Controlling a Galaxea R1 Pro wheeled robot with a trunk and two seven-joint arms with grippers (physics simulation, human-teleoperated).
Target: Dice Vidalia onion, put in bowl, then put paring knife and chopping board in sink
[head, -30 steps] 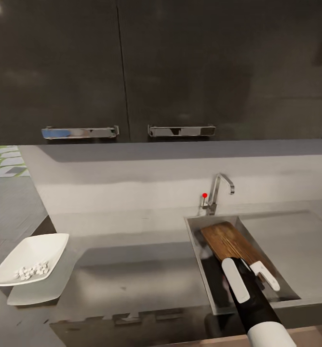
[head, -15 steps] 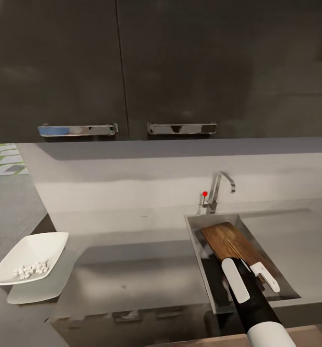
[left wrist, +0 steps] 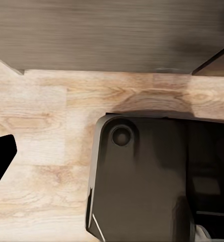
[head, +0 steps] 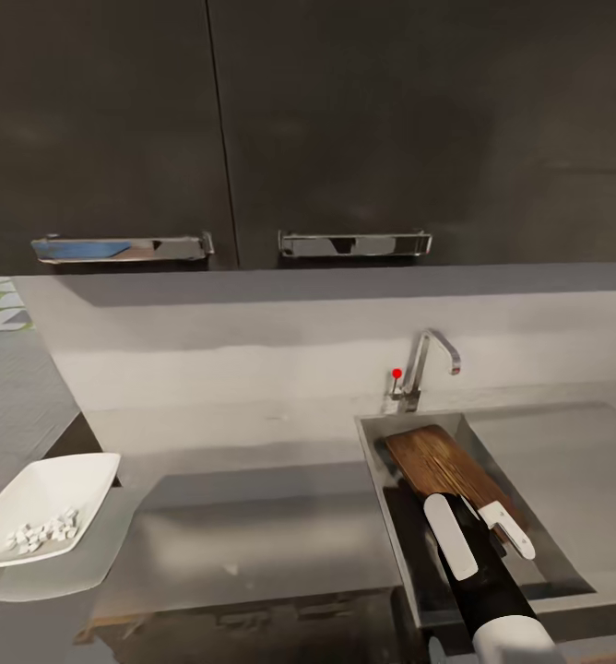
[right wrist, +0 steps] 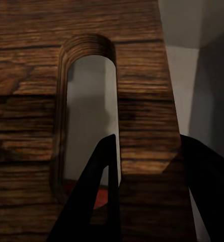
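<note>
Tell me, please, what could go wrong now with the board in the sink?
The chopping board leans tilted inside the sink; on release it may slide or drop. The right pincer sits at its handle slot, so a finger could catch there. Something red shows beneath, perhaps the knife.

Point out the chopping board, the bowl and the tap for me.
chopping board (head: 437, 464): head view, bare wood grain at its far end in the sink.
bowl (head: 41, 493): head view, white inner floor.
tap (head: 421, 361): head view, upright chrome neck.
</note>
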